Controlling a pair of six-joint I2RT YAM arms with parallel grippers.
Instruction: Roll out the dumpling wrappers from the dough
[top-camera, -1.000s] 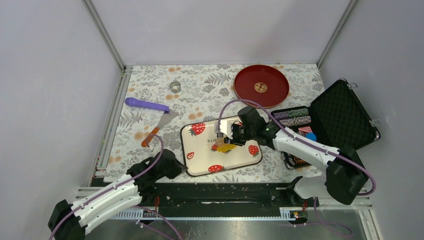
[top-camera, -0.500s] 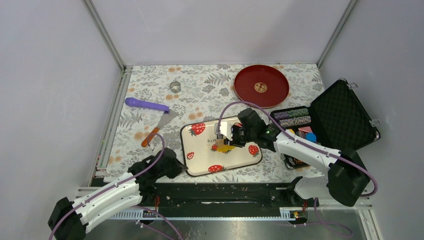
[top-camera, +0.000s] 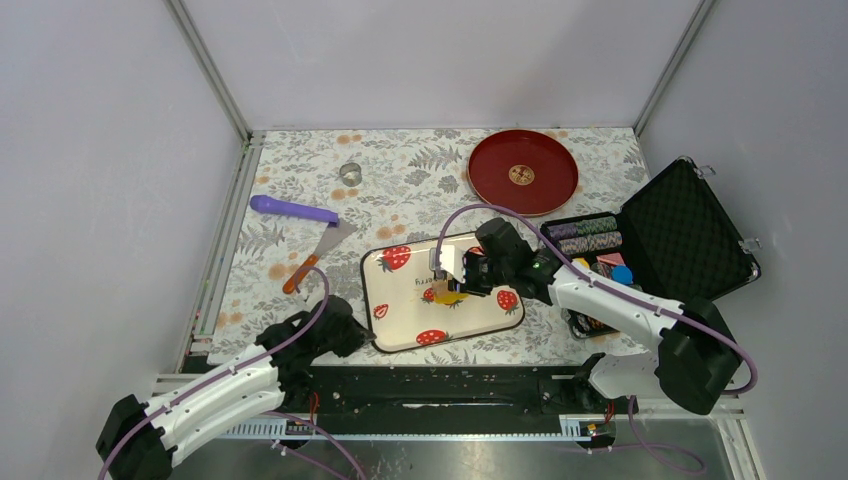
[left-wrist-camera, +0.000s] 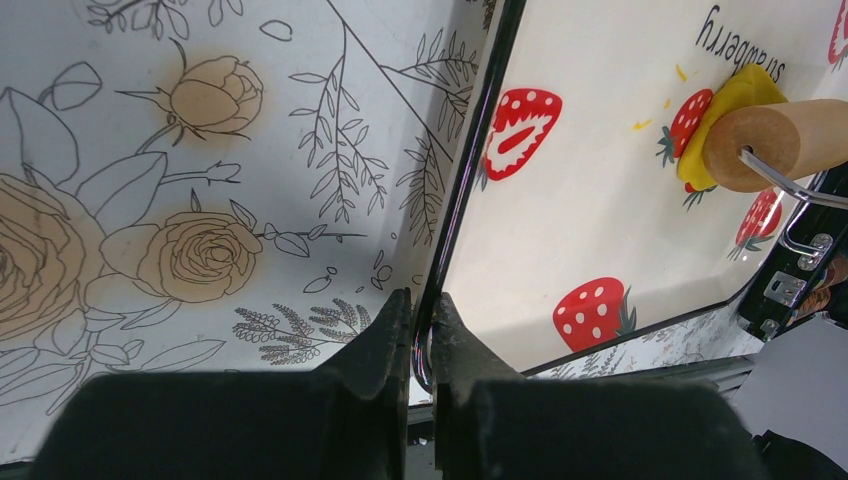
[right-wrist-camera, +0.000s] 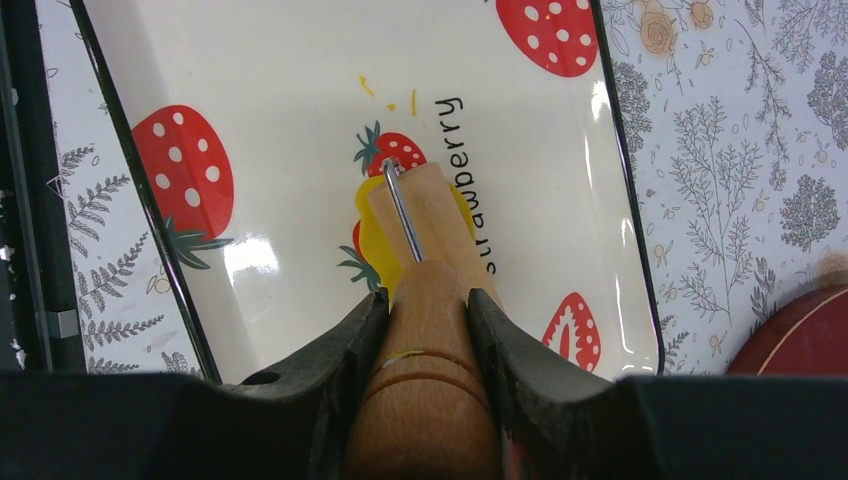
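**Dough (right-wrist-camera: 368, 240) lying under the roller on the strawberry tray**

The right hand (right-wrist-camera: 425, 305) is clamping the wooden handle of a small roller (right-wrist-camera: 420, 215). The roller's barrel is resting on the yellow dough, a flattened patch over a printed strawberry near the middle of the tray (top-camera: 400, 300). The left hand (left-wrist-camera: 420, 315) is pinching the tray's near-left rim, its fingers closed on it. The tray is sitting on the floral surface (top-camera: 400, 180), with a spatula (top-camera: 318, 255) to its left and an open case (top-camera: 690, 225) to its right.

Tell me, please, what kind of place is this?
Likely a robot lab booth, not a kitchen: bare grey walls, left arm and right arm bolted at the table edge, dough on a strawberry tray.
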